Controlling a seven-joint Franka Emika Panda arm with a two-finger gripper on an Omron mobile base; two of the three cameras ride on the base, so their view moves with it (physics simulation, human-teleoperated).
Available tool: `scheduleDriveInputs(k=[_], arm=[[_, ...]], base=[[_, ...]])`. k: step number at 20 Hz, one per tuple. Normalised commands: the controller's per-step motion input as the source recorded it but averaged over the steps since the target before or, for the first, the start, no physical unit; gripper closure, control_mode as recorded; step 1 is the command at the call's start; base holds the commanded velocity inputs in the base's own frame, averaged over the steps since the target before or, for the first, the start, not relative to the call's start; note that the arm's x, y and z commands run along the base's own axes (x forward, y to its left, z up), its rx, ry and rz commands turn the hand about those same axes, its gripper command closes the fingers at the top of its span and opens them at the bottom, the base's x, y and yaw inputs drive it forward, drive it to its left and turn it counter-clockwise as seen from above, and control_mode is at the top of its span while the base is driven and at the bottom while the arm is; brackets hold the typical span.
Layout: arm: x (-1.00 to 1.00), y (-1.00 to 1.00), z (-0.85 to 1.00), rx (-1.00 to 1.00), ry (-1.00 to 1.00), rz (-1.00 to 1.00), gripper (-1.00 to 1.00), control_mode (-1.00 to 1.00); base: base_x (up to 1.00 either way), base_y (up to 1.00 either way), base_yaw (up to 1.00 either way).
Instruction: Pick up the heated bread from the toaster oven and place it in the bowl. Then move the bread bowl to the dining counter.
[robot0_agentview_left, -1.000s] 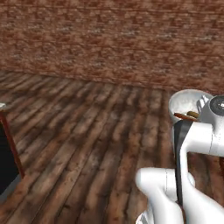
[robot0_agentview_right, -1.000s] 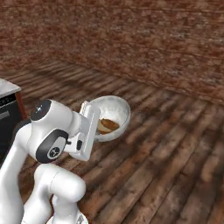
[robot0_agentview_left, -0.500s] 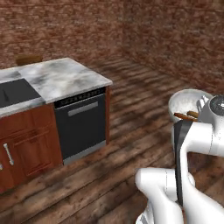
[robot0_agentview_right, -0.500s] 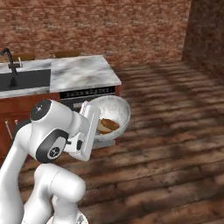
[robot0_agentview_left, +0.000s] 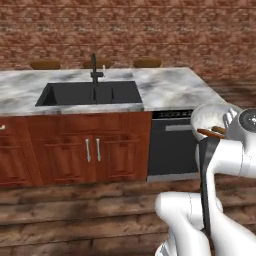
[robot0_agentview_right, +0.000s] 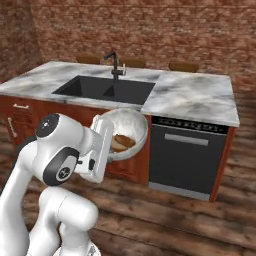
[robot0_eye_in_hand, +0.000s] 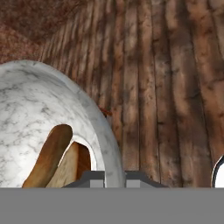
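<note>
The whitish marbled bowl hangs in the air in front of my arm, tilted, with the golden-brown bread lying inside it. In the hand view the bowl fills the left side and the bread rests against its wall. My gripper is shut on the bowl's rim. In the left base view the bowl and bread sit by my wrist. Ahead stands the dining counter, its marble top carrying a black sink and faucet. The toaster oven is out of view.
A black dishwasher front sits under the counter's right end, with red-brown cabinet doors to its left. Brown stools stand behind the counter against a brick wall. Wooden floor lies between me and the counter.
The whole scene has swung across both base views: the base has turned, and the counter with the sink now stands straight ahead. The bowl stays in my grip with the bread inside.
</note>
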Motion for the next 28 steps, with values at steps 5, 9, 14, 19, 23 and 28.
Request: scheduleDriveInputs(k=[5,9,14,19,23,28], arm=[[0.00,0.00,0.00,0.00,0.00,0.00,1.00,1.00],[0.00,0.00,0.00,0.00,0.00,0.00,1.00,1.00],[0.00,0.00,0.00,0.00,0.00,0.00,1.00,1.00],[0.00,0.00,0.00,0.00,0.00,0.00,1.00,1.00],[0.00,0.00,0.00,0.00,0.00,0.00,1.00,1.00],[0.00,0.00,0.00,0.00,0.00,0.00,1.00,1.00]], base=[[1.00,-0.24,0.42],[1.00,-0.48,0.29],[1.00,-0.70,0.03],[0.95,-0.68,-0.23],[0.75,-0.55,-0.23],[0.58,-0.50,-0.12]])
